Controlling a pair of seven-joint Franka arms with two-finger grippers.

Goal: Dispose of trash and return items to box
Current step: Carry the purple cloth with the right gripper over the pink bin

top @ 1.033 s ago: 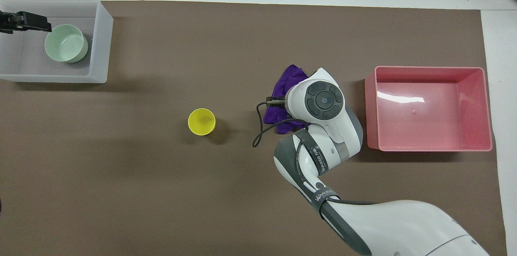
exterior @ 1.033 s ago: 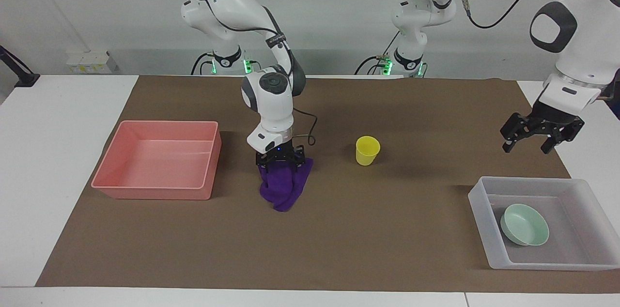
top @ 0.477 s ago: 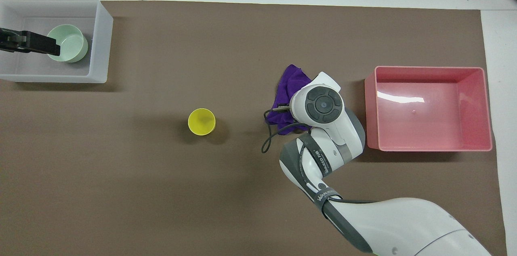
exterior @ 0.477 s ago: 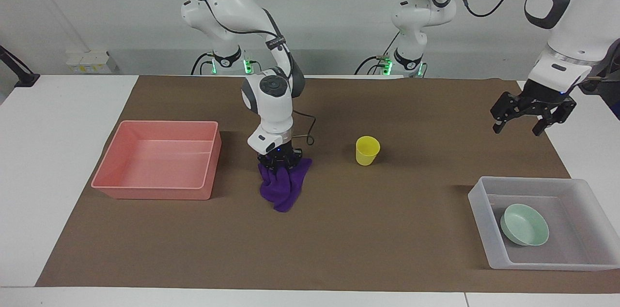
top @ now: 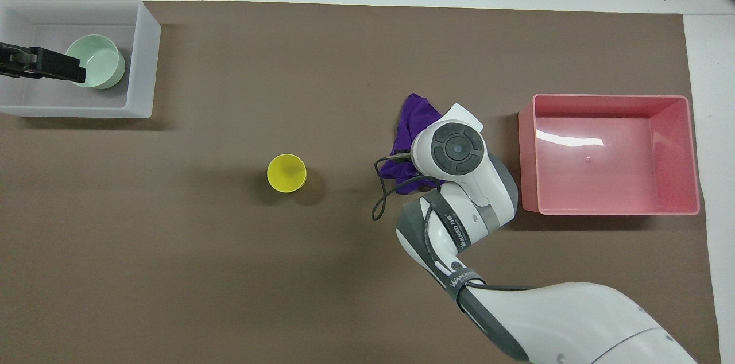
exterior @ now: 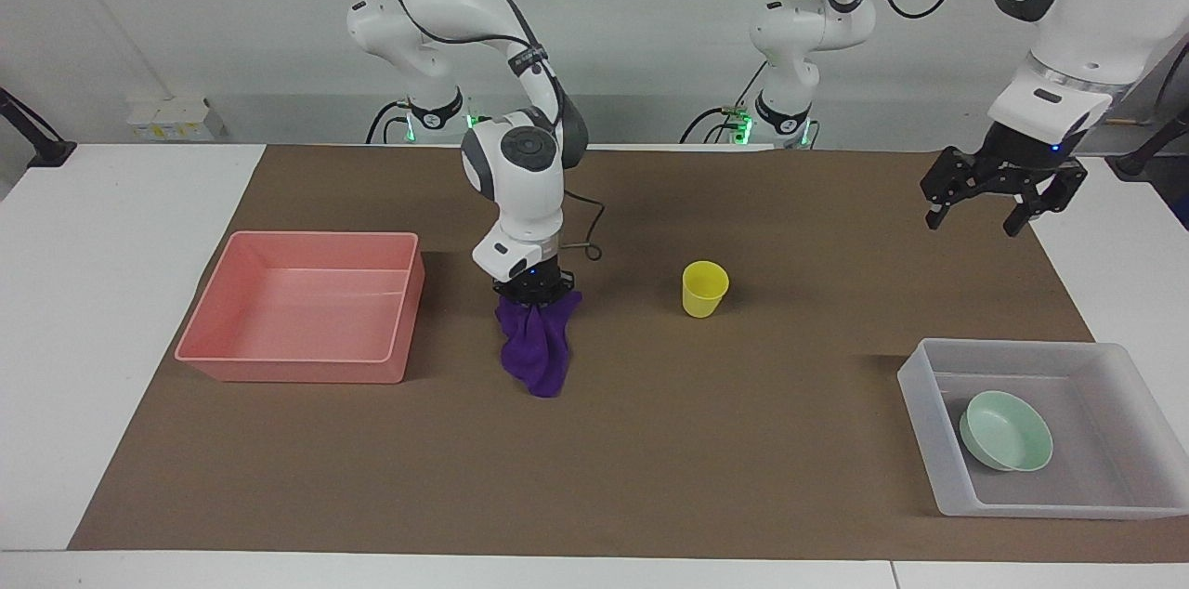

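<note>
Fig. | rag point(exterior: 536, 347), frame centre: pinched at its top in my right gripper point(exterior: 534, 290), hanging, bound for pink tray point(exterior: 223, 310); my left gripper point(exterior: 999, 196), upper right: spread, empty, waiting | cup point(exterior: 705, 288) unboxed; bowl point(exterior: 1008, 430) in box point(exterior: 915, 380), lower right

I see an evenly lit scene, bright and diffuse, with light falling from above — shadows are soft and short. The yellow cup point(exterior: 705, 288) throws a faint smudge of shade onto the brown mat point(exterior: 650, 440) just beside it, at centre frame in both views. The translucent box point(exterior: 1105, 505) and the pink tray point(exterior: 279, 366) each lay a dim band of shadow along one wall. A white streak of glare sits on the pink tray's floor, clearest at right of the overhead view. Focus holds across both frames — edges stay crisp, and I notice no blur. Straight table lines show hardly any bending near the borders.
</note>
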